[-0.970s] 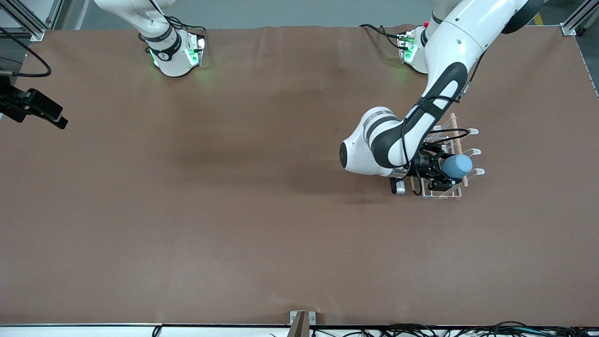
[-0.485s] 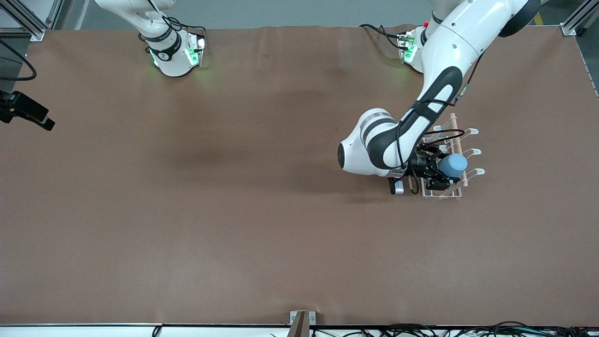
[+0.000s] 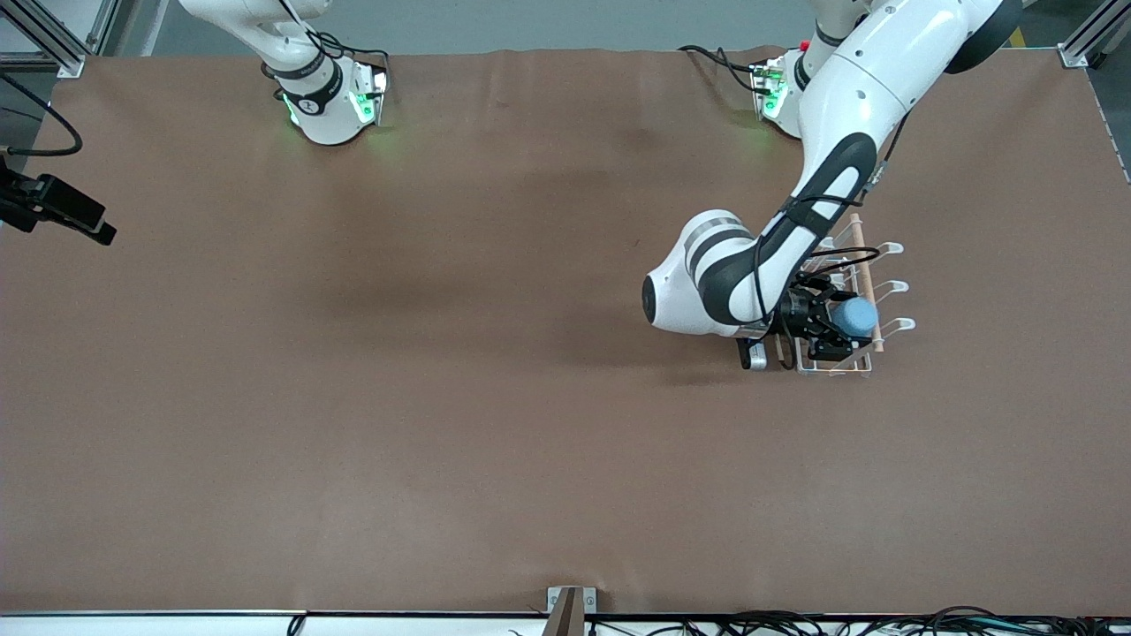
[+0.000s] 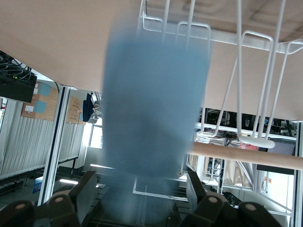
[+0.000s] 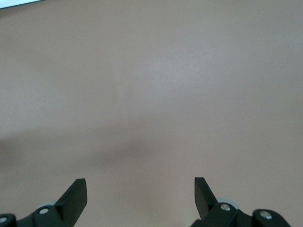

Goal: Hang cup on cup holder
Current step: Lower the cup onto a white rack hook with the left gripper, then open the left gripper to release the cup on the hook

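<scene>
L arm reaches from its base down across the brown table [image 3: 442,397], elbow bent, forearm angled toward the front camera, wrist turned sideways over the white wire cup holder w/ a light wooden rod on top [image 3: 861,265]. Left gripper [image 3: 831,329] sits over the holder's end nearer the front camera, fingers [image 4: 85,189] spread apart w/ visible gaps on both sides of the small light-blue plastic tumbler cup [image 3: 855,316]; they flank it but don't press it. In the left wrist view the cup [image 4: 154,113] looks blurred, lying between the finger pads, the rack's white wire loops and pegs [image 4: 255,94] just beside it, wooden rod [image 4: 246,158] crossing next to it. Can't tell if it's seated on a peg.

R arm waits at its own end of the table, right gripper [image 5: 140,191] over bare table, fingers spread wide, nothing between them.
</scene>
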You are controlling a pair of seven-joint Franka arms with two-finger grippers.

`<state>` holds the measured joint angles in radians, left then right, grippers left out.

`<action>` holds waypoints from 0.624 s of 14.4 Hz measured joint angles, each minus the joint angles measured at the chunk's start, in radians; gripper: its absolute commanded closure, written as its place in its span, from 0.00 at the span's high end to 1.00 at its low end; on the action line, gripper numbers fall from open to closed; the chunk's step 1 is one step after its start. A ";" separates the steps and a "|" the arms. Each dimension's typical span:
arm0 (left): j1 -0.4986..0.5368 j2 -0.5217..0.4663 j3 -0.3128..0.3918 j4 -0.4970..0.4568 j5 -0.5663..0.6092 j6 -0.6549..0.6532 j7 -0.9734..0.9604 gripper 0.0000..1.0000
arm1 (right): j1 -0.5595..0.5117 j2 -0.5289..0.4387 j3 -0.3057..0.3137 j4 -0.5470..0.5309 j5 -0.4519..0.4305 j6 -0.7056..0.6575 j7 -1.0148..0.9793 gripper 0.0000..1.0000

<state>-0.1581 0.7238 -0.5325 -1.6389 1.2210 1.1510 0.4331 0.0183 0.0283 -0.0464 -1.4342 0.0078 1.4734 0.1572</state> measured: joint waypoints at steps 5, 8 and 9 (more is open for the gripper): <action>0.000 -0.008 -0.004 0.051 -0.007 0.000 -0.023 1.00 | 0.000 0.001 -0.001 0.000 0.000 -0.018 -0.060 1.00; -0.004 -0.040 -0.014 0.233 -0.104 0.009 -0.025 1.00 | 0.000 0.001 -0.001 0.000 0.000 -0.019 -0.067 1.00; -0.009 -0.051 -0.017 0.302 -0.137 0.016 -0.028 1.00 | 0.000 0.001 -0.001 0.000 0.000 -0.019 -0.068 1.00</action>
<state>-0.1670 0.6728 -0.5498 -1.3369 1.0835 1.1670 0.4050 0.0183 0.0293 -0.0473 -1.4342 0.0078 1.4542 0.0893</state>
